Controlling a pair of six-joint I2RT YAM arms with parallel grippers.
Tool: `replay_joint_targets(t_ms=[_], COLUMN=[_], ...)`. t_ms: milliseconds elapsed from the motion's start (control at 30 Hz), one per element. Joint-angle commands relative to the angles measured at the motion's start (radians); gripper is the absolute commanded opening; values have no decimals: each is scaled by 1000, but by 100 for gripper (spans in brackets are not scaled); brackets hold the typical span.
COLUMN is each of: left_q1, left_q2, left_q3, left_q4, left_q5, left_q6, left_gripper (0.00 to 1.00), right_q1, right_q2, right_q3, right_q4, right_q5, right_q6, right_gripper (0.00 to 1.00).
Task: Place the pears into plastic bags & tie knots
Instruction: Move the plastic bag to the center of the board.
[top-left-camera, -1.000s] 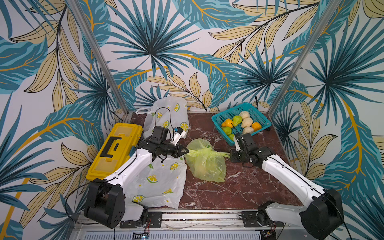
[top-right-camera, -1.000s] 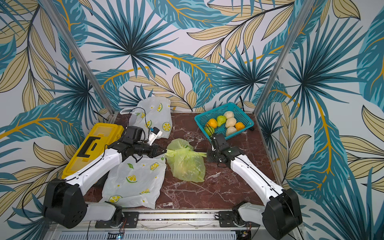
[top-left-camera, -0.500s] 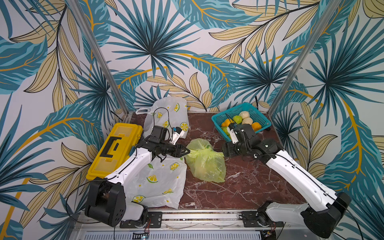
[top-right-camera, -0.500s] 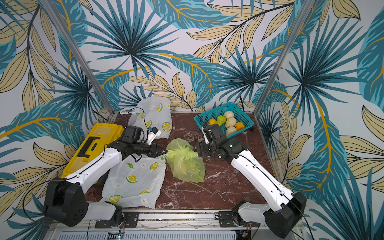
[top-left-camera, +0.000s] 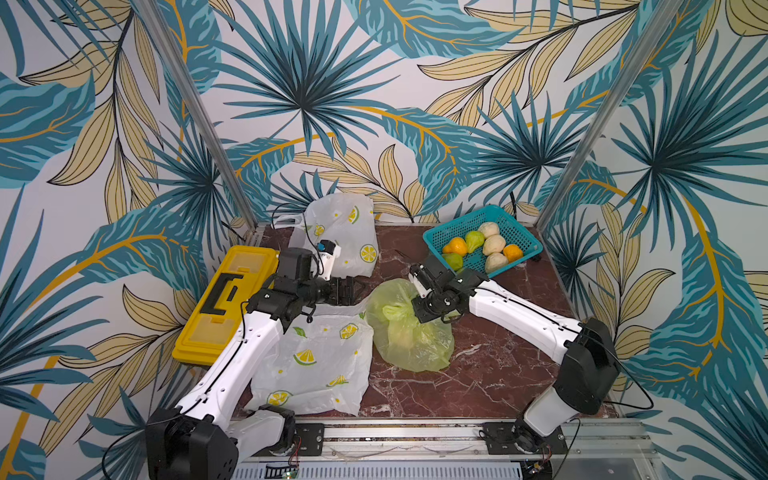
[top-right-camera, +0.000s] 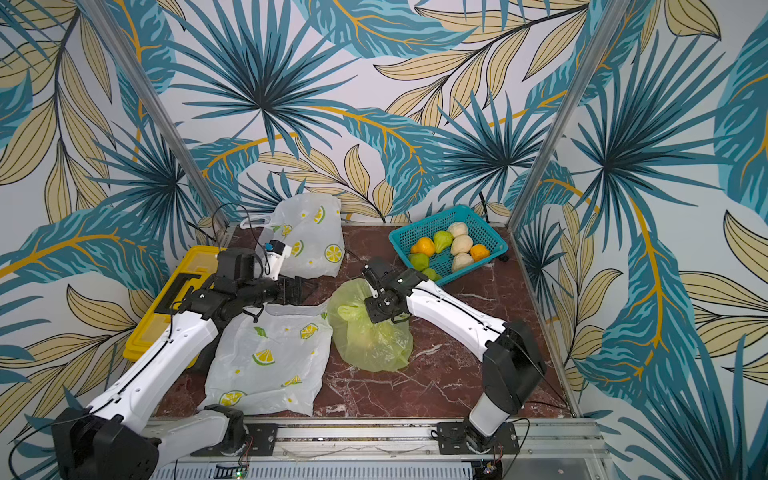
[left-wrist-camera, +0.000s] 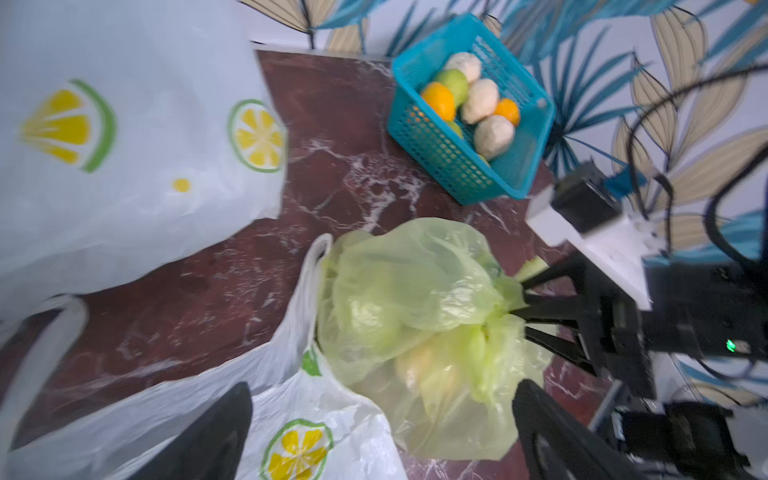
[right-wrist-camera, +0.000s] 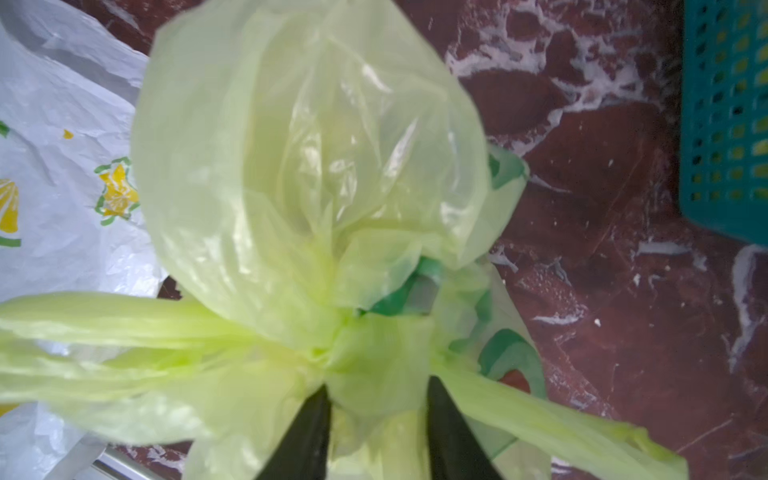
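Observation:
A light green plastic bag (top-left-camera: 409, 336) (top-right-camera: 370, 336) stands mid-table with pale pears (left-wrist-camera: 415, 361) showing dimly inside. Its handles are gathered into a knot (right-wrist-camera: 370, 365). My right gripper (top-left-camera: 417, 309) (top-right-camera: 368, 309) (right-wrist-camera: 378, 399) comes in from the right, its black fingers (right-wrist-camera: 311, 432) closing on either side of that knot. To the left of the bag my left gripper (top-left-camera: 353, 289) (top-right-camera: 301, 289) (left-wrist-camera: 382, 428) hangs open and holds nothing. Loose pears (top-left-camera: 484, 245) (top-right-camera: 451, 245) (left-wrist-camera: 469, 99), green, cream and orange, lie in the teal basket (top-left-camera: 528, 249).
One white lemon-print bag (top-left-camera: 316, 365) (top-right-camera: 266, 361) lies flat under my left arm. Another (top-left-camera: 340, 237) (top-right-camera: 309, 237) stands puffed at the back. A yellow toolbox (top-left-camera: 224, 303) (top-right-camera: 166, 299) sits along the left edge. Dark marble shows in front of the green bag.
My right gripper swung left from beside the basket, opened, and is closing around the green bag's knot. The left gripper opened and let go of the bag.

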Motion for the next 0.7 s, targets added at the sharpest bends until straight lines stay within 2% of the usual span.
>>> replay_joint_targets(t_ms=[0, 33, 100, 233, 333, 567, 600, 667], left_q1=[61, 71, 74, 73, 71, 53, 51, 47], left_q2=[-21, -20, -17, -7, -9, 1, 3, 9], left_q3=[19, 25, 28, 11, 1, -8, -12, -15], left_q4=[8, 8, 7, 3, -12, -44, -51, -73], left_q5=[-90, -43, -12, 6, -7, -32, -42, -60], left_q6=[-49, -36, -38, -50, -70, -78, -80, -83], left_gripper=[99, 100, 94, 77, 71, 69, 69, 69], right_q1=[-30, -44, -70, -161, -265, -571, -594, -595], right_q2=[-68, -102, -170, -304, -398, -533, -533, -526], right_q3=[-70, -93, -138, -209, -247, -307, -295, -250], right_q4=[1, 1, -5, -80, -154, -190, -188, -188], right_q5=[13, 20, 39, 101, 166, 348, 365, 356], right_q6=[78, 98, 132, 176, 193, 157, 147, 115], right_gripper=[8, 5, 0, 0, 0, 0, 3, 26])
